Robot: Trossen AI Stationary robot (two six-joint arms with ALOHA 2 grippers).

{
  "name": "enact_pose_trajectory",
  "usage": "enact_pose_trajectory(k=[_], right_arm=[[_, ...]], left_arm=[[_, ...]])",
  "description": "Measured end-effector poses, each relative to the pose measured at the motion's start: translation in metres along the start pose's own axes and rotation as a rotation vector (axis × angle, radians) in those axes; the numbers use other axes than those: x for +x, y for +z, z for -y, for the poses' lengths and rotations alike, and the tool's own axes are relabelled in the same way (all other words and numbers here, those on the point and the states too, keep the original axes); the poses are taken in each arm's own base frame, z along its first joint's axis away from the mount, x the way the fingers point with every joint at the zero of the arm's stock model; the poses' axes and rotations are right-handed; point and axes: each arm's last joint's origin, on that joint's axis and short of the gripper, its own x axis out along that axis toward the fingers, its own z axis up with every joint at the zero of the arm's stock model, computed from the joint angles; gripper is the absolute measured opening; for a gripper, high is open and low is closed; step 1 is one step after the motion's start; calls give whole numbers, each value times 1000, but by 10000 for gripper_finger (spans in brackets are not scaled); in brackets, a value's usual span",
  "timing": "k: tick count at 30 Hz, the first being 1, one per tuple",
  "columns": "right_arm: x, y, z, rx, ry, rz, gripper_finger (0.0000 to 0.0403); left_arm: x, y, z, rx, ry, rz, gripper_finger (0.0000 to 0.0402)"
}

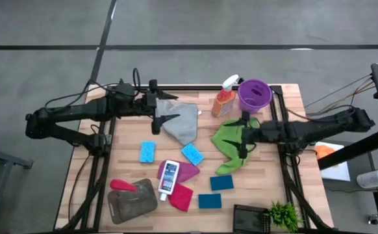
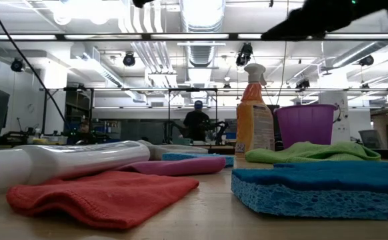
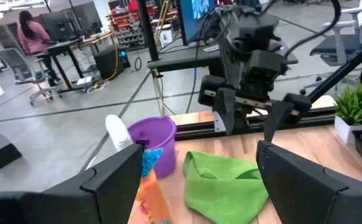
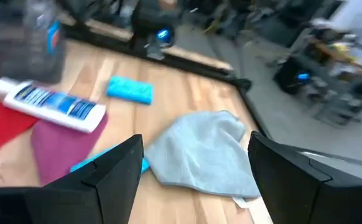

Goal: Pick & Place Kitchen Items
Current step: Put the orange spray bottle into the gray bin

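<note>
Both end effectors are seen open and empty from above: the left end effector [image 1: 161, 121] is held over the grey cloth [image 1: 182, 121] at the counter's [image 1: 127, 175] far side, and the right end effector [image 1: 243, 135] over the green cloth [image 1: 231, 144]. Blue sponges [image 1: 147, 151], a white bottle [image 1: 169, 177] on a magenta cloth [image 1: 188, 171], a red cloth [image 1: 181, 196], an orange spray bottle [image 1: 223, 101] and a purple bucket [image 1: 254, 95] are spread around them.

At counter height, the red cloth [image 2: 101, 195], a sponge [image 2: 321, 188], the orange bottle [image 2: 254, 123] and the bucket [image 2: 305, 125] are shown resting untouched.

From the left wrist, wide-spread fingers [image 3: 116, 183] are seen with nothing between them, facing the green cloth [image 3: 224, 183] and the right end effector [image 3: 249, 124].

From the right wrist, parted fingers [image 4: 109, 171] frame the grey cloth [image 4: 203, 152]; the white bottle [image 4: 50, 102] lies beyond.

No item is held, so a pick is judged to be only starting. A reach of the right end effector to the orange spray bottle and a closing grip on it are called for next.
</note>
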Motion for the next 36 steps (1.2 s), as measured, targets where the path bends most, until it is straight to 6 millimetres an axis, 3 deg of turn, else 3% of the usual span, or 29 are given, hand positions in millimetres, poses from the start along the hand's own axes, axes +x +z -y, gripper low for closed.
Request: enact_pose_trajectory(k=[11, 17, 23, 29, 32, 36], right_arm=[[10, 46, 89, -34, 69, -146, 283], [31, 58, 134, -44, 70, -377, 283], [52, 78, 175, -10, 107, -590, 283], [60, 107, 202, -52, 146, -734, 283], [68, 111, 211, -39, 142, -700, 283], [60, 108, 216, -42, 135, -709, 283]], left_arm=[[-23, -29, -13, 9, 130, 52, 312], [-28, -45, -21, -4, 176, 18, 312], [-30, -49, -21, 5, 173, -10, 312], [-30, -50, -20, 11, 170, -23, 312], [-30, -51, -20, 10, 168, -32, 312], [-30, -53, -20, 14, 161, -55, 312]])
